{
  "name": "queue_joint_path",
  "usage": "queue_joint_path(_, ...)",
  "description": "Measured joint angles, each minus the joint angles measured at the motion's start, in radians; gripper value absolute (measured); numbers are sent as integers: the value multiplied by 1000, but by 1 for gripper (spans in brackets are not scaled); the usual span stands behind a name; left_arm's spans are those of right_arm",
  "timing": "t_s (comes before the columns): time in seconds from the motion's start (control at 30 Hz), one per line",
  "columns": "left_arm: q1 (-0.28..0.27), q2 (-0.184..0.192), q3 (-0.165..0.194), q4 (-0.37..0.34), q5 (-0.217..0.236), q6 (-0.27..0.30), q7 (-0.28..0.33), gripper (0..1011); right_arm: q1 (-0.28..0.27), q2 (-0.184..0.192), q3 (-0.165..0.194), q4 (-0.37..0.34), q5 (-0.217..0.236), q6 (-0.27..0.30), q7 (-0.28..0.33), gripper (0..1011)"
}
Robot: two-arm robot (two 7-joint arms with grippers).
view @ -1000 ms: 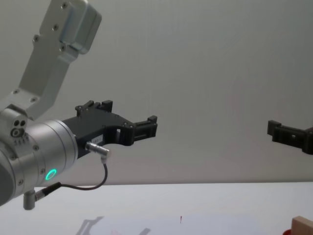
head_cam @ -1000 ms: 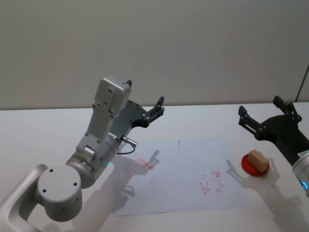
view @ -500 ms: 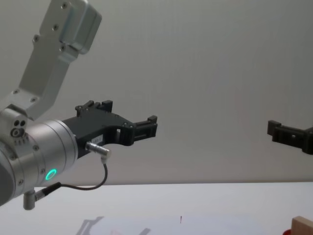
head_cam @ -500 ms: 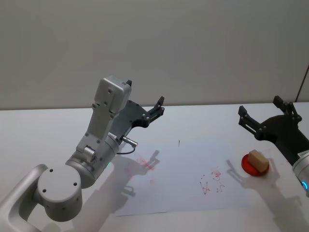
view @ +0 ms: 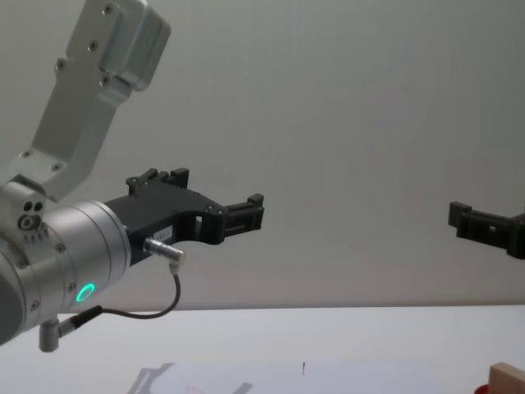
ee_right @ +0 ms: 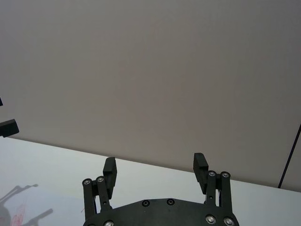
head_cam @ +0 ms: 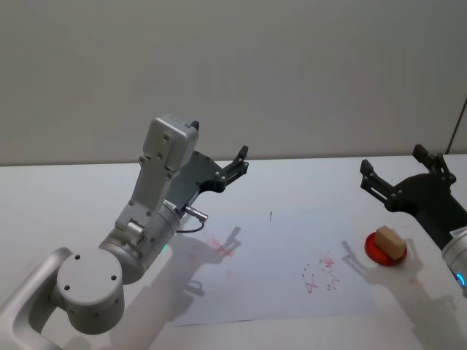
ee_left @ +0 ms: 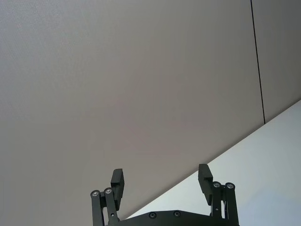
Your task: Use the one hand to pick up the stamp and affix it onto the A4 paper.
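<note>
The stamp (head_cam: 390, 240), a small tan wooden block, rests on a flat red round pad (head_cam: 384, 250) at the right of the table; its corner peeks in at the chest view's edge (view: 509, 378). The A4 paper (head_cam: 277, 266) lies flat mid-table with faint red marks and a tiny dark tick. My right gripper (head_cam: 394, 171) hovers open above and behind the stamp, well clear of it, with nothing between its fingers (ee_right: 155, 169). My left gripper (head_cam: 237, 164) is raised over the paper's far left side, open and empty (ee_left: 162, 181).
A plain grey wall stands behind the white table (head_cam: 66, 197). A dark vertical cable (head_cam: 458, 124) runs down at the far right. The left arm's large silver body (head_cam: 139, 233) looms over the table's left front part.
</note>
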Motion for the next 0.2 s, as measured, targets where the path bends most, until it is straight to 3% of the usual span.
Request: queue_joint_path(0.2, 0, 0, 0, 0, 0, 0, 0, 1001, 0, 0, 0, 0, 0, 0, 0, 1001)
